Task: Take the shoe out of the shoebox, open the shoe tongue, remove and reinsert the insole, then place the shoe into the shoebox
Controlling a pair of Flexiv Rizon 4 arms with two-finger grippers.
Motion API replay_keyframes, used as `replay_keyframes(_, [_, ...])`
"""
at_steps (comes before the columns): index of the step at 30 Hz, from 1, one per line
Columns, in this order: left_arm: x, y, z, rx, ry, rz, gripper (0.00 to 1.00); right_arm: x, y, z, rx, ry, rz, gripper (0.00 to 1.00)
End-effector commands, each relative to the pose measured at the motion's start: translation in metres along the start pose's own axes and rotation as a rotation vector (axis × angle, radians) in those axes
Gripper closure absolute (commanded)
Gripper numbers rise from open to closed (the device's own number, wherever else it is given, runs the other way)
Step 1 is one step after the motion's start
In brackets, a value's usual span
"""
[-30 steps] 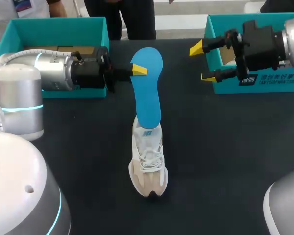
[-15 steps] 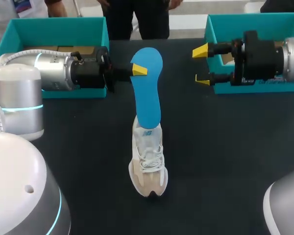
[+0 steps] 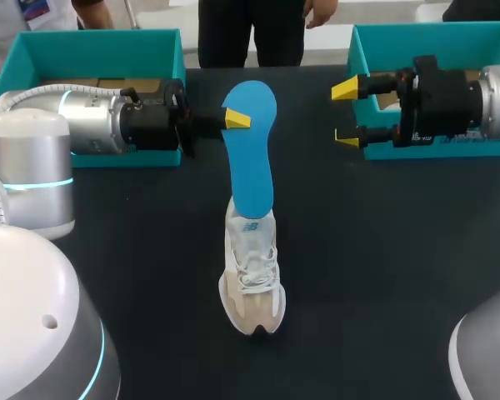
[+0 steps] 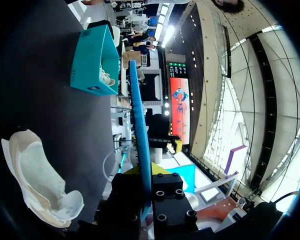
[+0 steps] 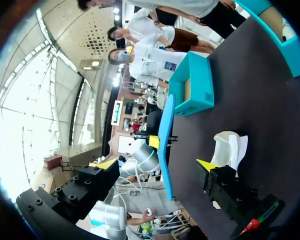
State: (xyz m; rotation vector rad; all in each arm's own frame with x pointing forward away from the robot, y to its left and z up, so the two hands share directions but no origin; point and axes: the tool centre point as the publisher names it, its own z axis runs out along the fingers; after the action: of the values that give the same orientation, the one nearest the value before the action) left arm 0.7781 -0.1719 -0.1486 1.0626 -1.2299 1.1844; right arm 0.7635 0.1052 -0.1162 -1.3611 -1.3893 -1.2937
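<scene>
Upper center, the left hand (image 3: 233,118) pinches the blue insole (image 3: 252,162), whose lower end meets the shoe (image 3: 252,275); upper right, the right hand (image 3: 346,112) hangs spread.

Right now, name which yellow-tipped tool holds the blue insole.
The left arm's tool, shut on the flat blue insole; the right tool is open and empty.

insole (image 3: 252,142): solid bright blue. shoe (image 3: 251,275): white upper and laces, beige panels, dark toe tip. table (image 3: 383,250): plain black. left box (image 3: 108,52) and right box (image 3: 433,33): teal, brown card inside; right box has white print on its front. left hand (image 3: 233,121), right hand (image 3: 345,112): yellow tips, black bodies. left arm (image 3: 33,150): silver-white, cyan light ring.
</scene>
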Motion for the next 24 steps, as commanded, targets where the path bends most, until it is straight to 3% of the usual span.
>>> replay_keyframes(1, [0.0,0.001,0.0,0.002,-0.002,0.0,1.0,0.0,0.001,0.003,0.0,-0.002,0.001,0.0])
replay_keyframes(6, [0.0,0.001,0.0,0.002,-0.002,0.0,1.0,0.0,0.001,0.003,0.0,-0.002,0.001,0.0])
replay_keyframes(9, [0.006,0.003,0.002,-0.045,-0.038,0.171,1.0,0.0,0.001,0.003,0.0,-0.002,0.001,0.0])
replay_keyframes(19, [0.033,-0.006,-0.001,-0.042,-0.098,0.605,1.0,0.0,0.001,0.003,0.0,-0.002,0.001,0.0])
replay_keyframes(24, [0.042,-0.006,-0.003,-0.045,-0.071,0.83,1.0,0.0,0.001,0.003,0.0,-0.002,0.001,0.0])
